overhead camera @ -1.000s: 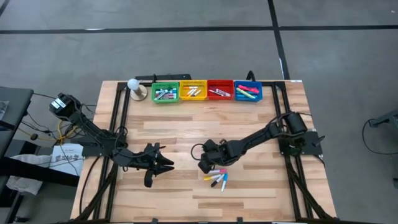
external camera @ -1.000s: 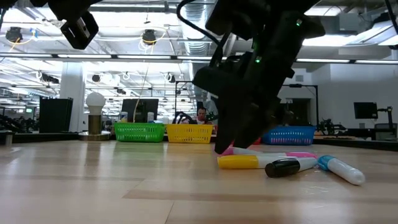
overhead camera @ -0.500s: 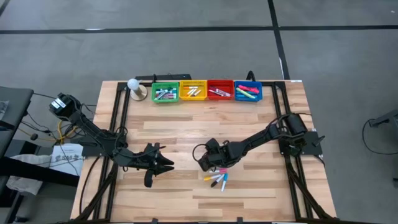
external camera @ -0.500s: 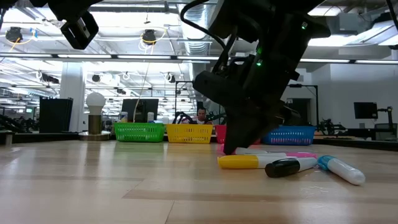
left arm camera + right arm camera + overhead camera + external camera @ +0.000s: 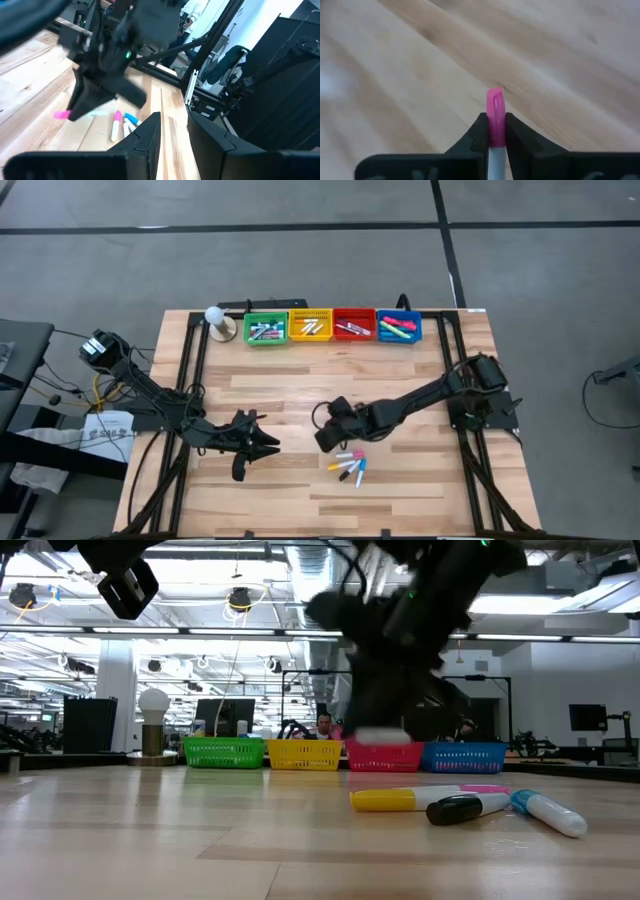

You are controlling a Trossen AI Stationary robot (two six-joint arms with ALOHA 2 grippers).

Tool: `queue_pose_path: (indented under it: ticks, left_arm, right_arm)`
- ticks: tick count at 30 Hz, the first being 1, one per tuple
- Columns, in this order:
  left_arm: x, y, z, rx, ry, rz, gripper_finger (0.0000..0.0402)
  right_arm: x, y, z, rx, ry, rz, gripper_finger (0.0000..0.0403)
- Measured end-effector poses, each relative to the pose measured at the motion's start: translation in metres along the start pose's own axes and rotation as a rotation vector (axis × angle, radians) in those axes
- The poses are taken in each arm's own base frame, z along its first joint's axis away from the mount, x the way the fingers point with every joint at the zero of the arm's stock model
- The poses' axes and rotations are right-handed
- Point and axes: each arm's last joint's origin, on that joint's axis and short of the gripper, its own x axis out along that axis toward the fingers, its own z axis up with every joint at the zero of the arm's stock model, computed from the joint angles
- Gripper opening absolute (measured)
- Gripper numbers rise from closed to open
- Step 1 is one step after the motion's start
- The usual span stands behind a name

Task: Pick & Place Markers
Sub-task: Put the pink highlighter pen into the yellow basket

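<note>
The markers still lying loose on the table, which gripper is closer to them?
Right. The right gripper, shut on a pink-capped marker, hangs just beside the loose markers; the left gripper waits farther off.

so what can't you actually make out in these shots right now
- High view: what the right gripper holds is too small to see; only the wrist views show a pink-capped white marker clamped between its fingers.
- Low view: the right arm is motion-blurred, hiding most of the red plastic bin.
- High view: markers inside the four bins are too small to count.
- Left wrist view: the left gripper covers part of the loose markers.
</note>
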Motion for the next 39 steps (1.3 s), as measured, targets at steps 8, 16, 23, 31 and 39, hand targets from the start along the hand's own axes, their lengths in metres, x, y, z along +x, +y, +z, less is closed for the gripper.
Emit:
queue_pose_path:
  ticks: [8,16,23,31,39]
  left_arm:
    - [0.003,0.006,0.003,-0.168,-0.02,0.033,0.0097]
    - [0.01,0.019,0.011,-0.395,-0.055,0.062,0.0097]
    - [0.013,0.021,0.018,-0.436,-0.054,-0.012,0.0103]
    - [0.018,0.032,0.025,-0.432,-0.08,-0.005,0.016]
    - [0.022,0.046,0.033,-0.44,-0.108,0.031,0.02]
  right_arm:
    - [-0.036,0.024,0.029,0.01,-0.235,0.249,0.0039]
    - [-0.064,0.044,0.05,-0.001,-0.448,0.472,0.0028]
    - [-0.065,0.043,0.057,0.023,-0.501,0.476,0.0042]
    - [-0.067,0.043,0.062,0.024,-0.532,0.493,0.0031]
    - [-0.066,0.041,0.066,0.038,-0.548,0.484,0.0039]
